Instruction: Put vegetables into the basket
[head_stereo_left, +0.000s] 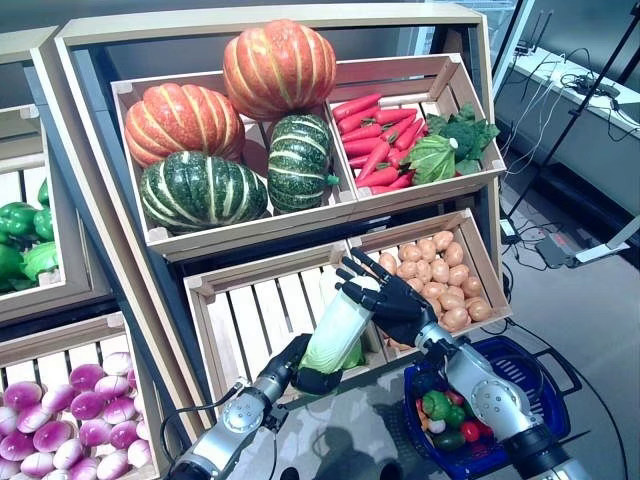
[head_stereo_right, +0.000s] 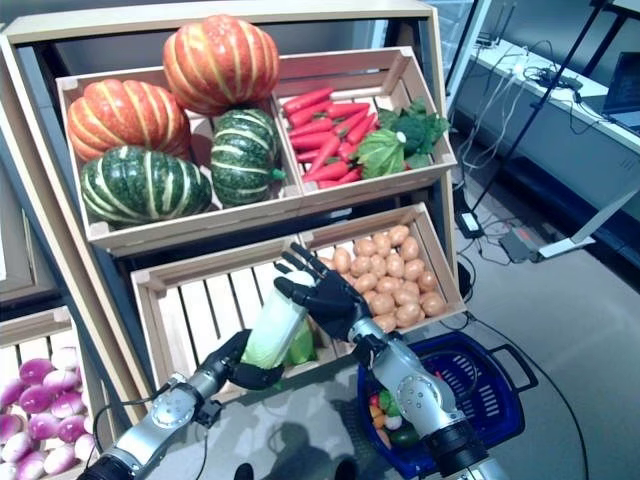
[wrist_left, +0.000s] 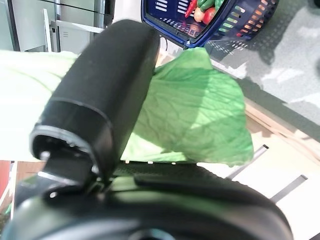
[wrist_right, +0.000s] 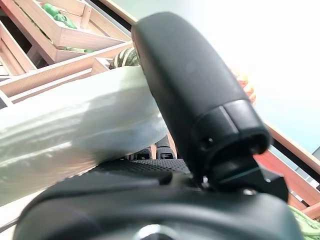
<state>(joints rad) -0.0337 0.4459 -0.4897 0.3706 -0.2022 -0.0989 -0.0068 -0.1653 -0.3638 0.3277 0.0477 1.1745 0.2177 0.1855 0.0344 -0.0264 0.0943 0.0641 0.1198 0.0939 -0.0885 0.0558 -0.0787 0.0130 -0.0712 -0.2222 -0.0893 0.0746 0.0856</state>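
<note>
Both hands are on one vegetable: a long pale-green napa cabbage with a white stalk (head_stereo_left: 338, 330), held upright in front of the nearly empty slatted wooden crate (head_stereo_left: 262, 312) on the lower shelf of the wooden display stand (head_stereo_left: 90, 200). The left hand (head_stereo_left: 300, 368) comes up from below and wraps the cabbage's leafy green base, thumb curled across it in its own wrist view. The right hand (head_stereo_left: 398, 300) reaches in from the right side and lies against the white upper part, fingers spread and nearly straight, thumb pressed over the stalk in the right wrist view.

Below the right forearm, the dark blue plastic shopping basket (head_stereo_left: 560, 400) stands on the grey floor, with a small heap of green, red and white vegetables (head_stereo_left: 447, 415) already inside. The cabbage is above and to the left of the basket's rim, not in it.

Just right of the hands, a crate is filled with brown potatoes (head_stereo_left: 445, 275). On the upper shelf, orange and dark green striped pumpkins (head_stereo_left: 230, 130) fill the left crate; red carrots (head_stereo_left: 378, 140) and leafy greens (head_stereo_left: 450, 140) fill the right one. At the far left edge sit green bell peppers (head_stereo_left: 25, 235) and purple-white turnips (head_stereo_left: 70, 420).
</note>
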